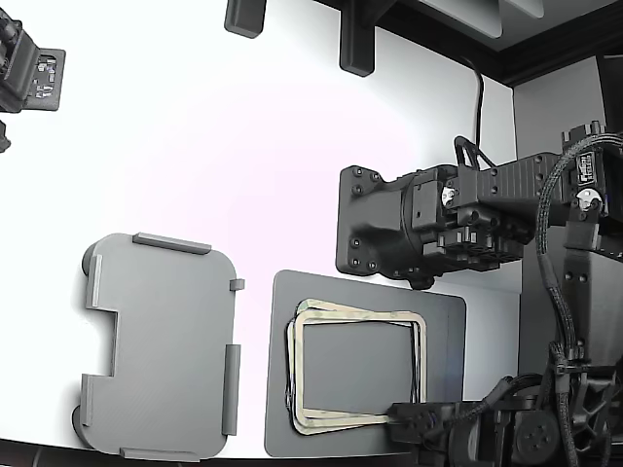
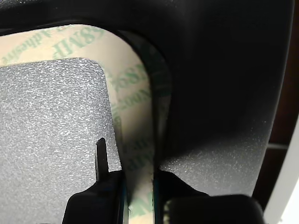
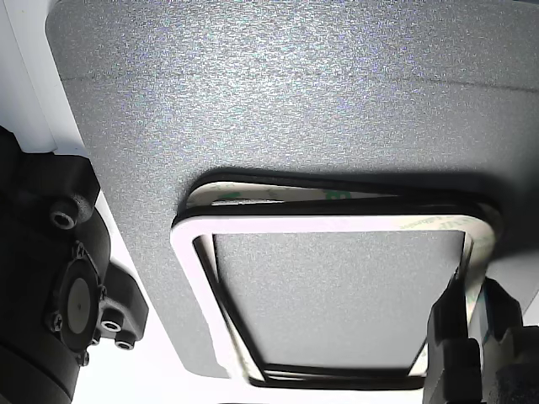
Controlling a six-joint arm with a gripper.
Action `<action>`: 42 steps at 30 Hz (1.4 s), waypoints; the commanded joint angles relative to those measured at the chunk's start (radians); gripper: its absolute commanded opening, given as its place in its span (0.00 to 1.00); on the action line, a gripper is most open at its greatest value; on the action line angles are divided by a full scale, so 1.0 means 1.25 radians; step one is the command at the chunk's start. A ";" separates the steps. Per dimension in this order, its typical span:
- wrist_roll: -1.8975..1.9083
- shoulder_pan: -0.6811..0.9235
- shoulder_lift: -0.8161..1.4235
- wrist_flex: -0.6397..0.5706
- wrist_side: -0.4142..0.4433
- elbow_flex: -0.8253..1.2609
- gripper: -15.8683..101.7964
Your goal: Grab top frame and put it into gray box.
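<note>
I see the top frame [image 2: 135, 121] as thin, paper-like beige tape backing with green print, smooth and slightly sheeny. The dark mat [image 2: 51, 135] under it looks grainy, pebbled and matt. The gray box [image 1: 165, 341] reads as smooth matt plastic.
</note>
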 commanded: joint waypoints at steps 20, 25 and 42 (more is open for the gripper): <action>0.637 -0.118 0.066 0.163 0.191 -0.301 0.04; 0.853 -0.184 0.083 0.142 0.379 -0.281 0.04; 2.124 -0.519 0.117 0.174 0.411 -0.360 0.03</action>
